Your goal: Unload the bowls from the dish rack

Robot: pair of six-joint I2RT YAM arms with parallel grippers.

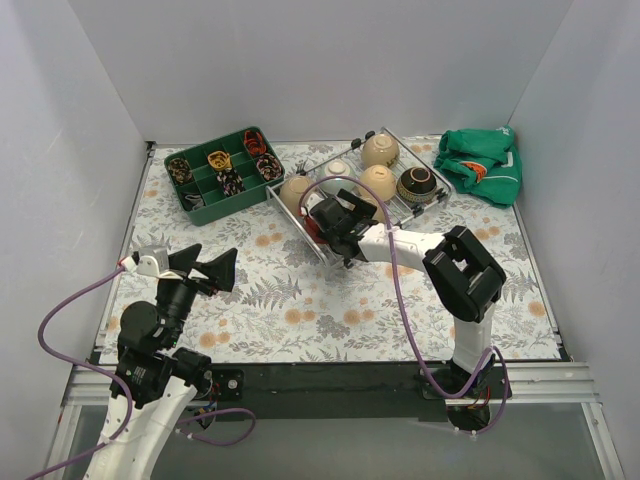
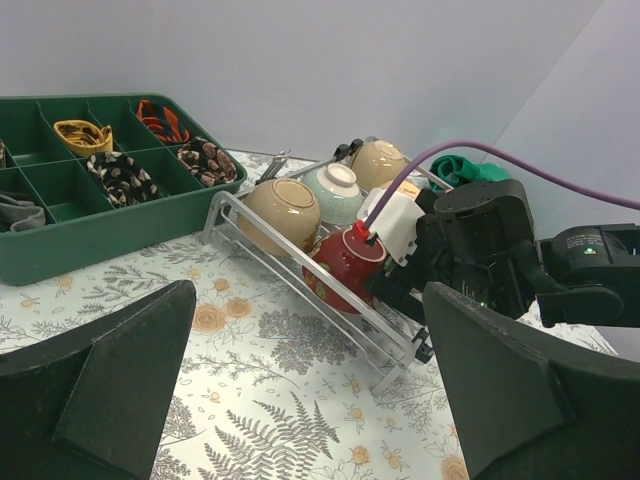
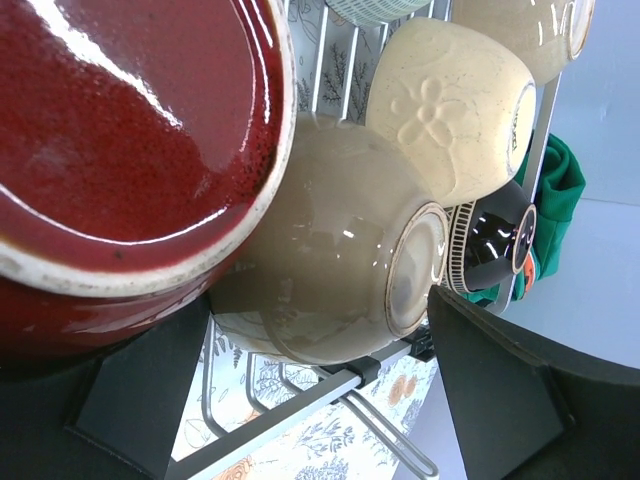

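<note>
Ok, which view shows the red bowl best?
Left wrist: the red bowl shows nearly whole, side on. Right wrist is too close: only part of its glazed underside. From the top, the right arm nearly hides it.

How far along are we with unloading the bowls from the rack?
Done: nothing yet; every bowl in view sits in the dish rack. In hand: the right tool is open around a beige bowl, not closed on it; the left tool hovers open over the table. Left: all of them, including the mint bowl, the dark brown bowl and the beige ones.
</note>
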